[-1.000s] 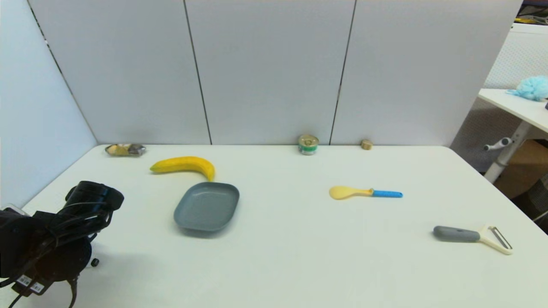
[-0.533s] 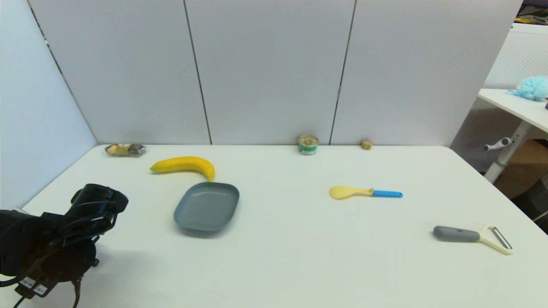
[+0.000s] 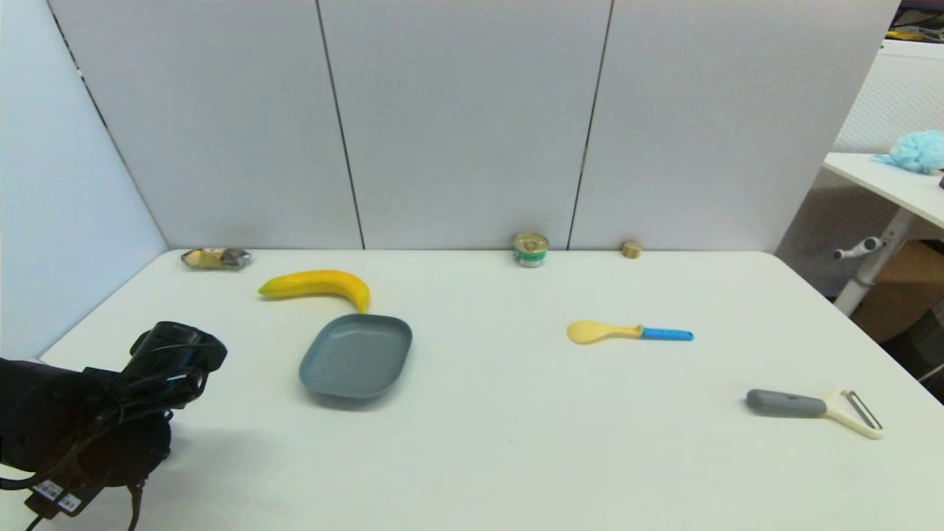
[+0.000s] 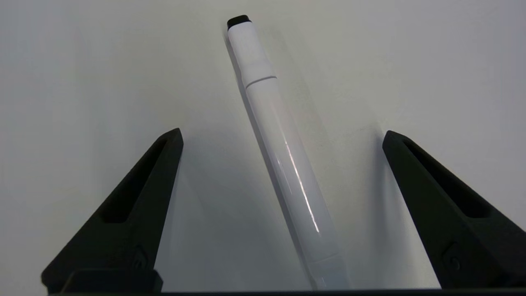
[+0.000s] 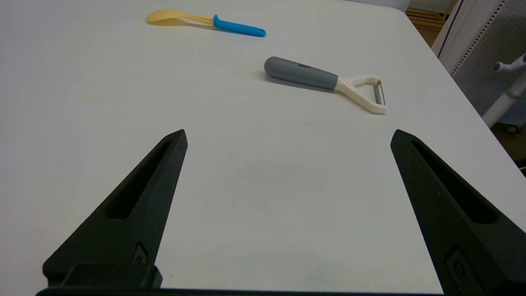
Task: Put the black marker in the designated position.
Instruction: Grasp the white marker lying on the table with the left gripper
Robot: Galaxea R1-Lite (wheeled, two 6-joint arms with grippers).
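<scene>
The black marker (image 4: pixel 263 107), a slim white pen with a small black end, lies flat on the white table in the left wrist view. My left gripper (image 4: pixel 282 132) is open and hangs just above it, one finger on each side of the barrel, neither touching it. In the head view my left arm (image 3: pixel 110 398) is low over the table's near left corner and hides the marker. My right gripper (image 5: pixel 288 132) is open and holds nothing, over bare table at the near right; it is outside the head view.
A grey plate (image 3: pixel 317 369) sits right of my left arm, with a banana (image 3: pixel 317 284) behind it. A yellow spoon with a blue handle (image 3: pixel 627 332) and a peeler (image 3: pixel 811 407) lie on the right. A can (image 3: pixel 531 248), a small round piece (image 3: pixel 630 248) and a wrapped packet (image 3: pixel 215 258) line the back wall.
My left arm has crept slightly to the right and lower over the table. Nothing else on the table has moved.
</scene>
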